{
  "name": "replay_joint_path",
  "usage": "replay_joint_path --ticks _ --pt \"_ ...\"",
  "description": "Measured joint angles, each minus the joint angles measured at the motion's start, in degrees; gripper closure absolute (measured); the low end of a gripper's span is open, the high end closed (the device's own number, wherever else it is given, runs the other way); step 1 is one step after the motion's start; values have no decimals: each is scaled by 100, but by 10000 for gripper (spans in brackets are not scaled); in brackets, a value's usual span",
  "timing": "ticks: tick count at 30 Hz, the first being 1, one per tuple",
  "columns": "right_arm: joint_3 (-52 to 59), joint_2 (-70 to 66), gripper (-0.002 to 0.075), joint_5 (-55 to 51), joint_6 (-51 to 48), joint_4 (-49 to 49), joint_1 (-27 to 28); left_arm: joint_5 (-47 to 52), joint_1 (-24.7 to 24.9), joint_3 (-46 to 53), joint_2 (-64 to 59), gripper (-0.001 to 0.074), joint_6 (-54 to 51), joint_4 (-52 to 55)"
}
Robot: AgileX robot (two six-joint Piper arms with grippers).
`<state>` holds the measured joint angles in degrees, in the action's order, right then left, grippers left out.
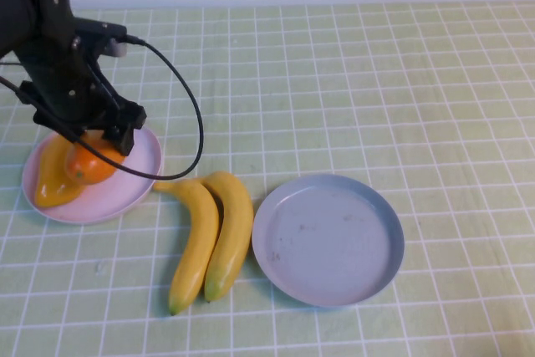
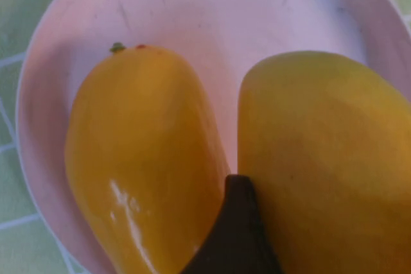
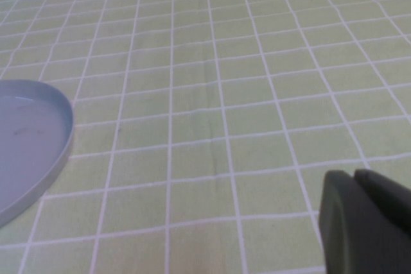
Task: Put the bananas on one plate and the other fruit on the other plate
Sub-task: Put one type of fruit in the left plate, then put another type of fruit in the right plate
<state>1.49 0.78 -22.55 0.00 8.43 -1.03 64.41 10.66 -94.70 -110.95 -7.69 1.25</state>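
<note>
Two yellow bananas [image 1: 194,244] [image 1: 230,232] lie side by side on the cloth between the plates. The grey-blue plate [image 1: 328,238] holds nothing; its edge shows in the right wrist view [image 3: 29,145]. The pink-lilac plate [image 1: 125,190] holds a yellow-orange mango [image 1: 52,177]. My left gripper [image 1: 104,135] is over this plate, shut on the second, more orange mango [image 1: 90,165], which is in the air above the plate. In the left wrist view one dark finger [image 2: 234,235] sits between the lying mango [image 2: 138,158] and the held one [image 2: 327,158]. My right gripper [image 3: 356,181] is shut and empty above bare cloth.
A green cloth with a white grid [image 1: 376,81] covers the table. The left arm's black cable [image 1: 188,114] loops over the cloth beside the pink plate. The right arm is out of the high view.
</note>
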Motion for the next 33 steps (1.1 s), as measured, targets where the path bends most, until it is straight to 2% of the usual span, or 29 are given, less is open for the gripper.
replay_joint_path --ticks 11,18,23,25,27,29,30,33 --pt "0 0 744 0 0 0 0 -169 -2 0 -511 222 75 -10" --pt "0 0 744 0 0 0 0 182 -2 -315 -511 123 269 -10" --pt "0 0 744 0 0 0 0 519 -2 -865 -511 124 429 -34" --pt "0 0 744 0 0 0 0 529 -2 -1058 -476 188 459 -68" --pt "0 0 744 0 0 0 0 542 -2 -1111 -385 296 459 -125" --pt "0 0 744 0 0 0 0 579 -2 -1123 -193 504 386 -188" --pt "0 0 744 0 0 0 0 581 -2 -1123 -65 584 352 -213" --pt "0 0 744 0 0 0 0 614 -2 -1067 429 692 312 -237"
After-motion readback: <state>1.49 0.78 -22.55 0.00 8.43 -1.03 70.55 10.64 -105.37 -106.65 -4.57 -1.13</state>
